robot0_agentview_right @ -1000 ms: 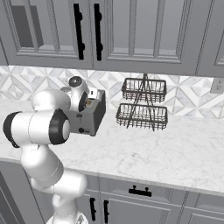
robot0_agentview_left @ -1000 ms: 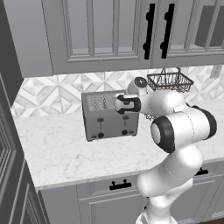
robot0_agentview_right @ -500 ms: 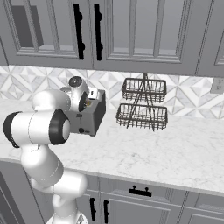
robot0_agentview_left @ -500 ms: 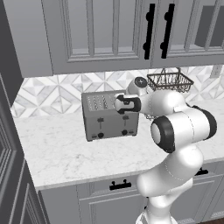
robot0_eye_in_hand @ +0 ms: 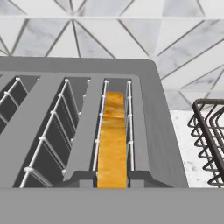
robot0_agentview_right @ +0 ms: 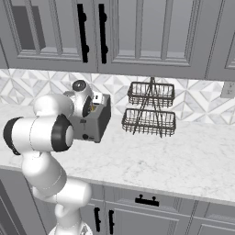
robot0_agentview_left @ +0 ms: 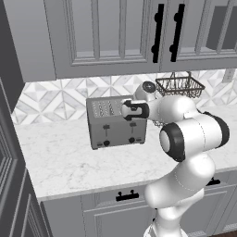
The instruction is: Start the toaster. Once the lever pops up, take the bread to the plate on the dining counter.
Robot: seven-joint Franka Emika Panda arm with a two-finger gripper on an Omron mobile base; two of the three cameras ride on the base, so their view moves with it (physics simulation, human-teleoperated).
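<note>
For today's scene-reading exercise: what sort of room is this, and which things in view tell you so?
Most likely a home kitchen. A grey four-slot toaster stands on a marble worktop with bread in one slot, grey wall cabinets hang above, and a two-tier wire basket stands by the tiled backsplash.

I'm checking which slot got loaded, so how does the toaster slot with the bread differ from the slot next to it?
The rightmost slot holds the bread, its orange-brown crust edge showing between the wire guides; the neighbouring slot shows only dark grey interior. The rightmost slot sits beside the toaster's outer wall, the neighbouring one further inward. Both are long, narrow and lined with white wire guides.
</note>
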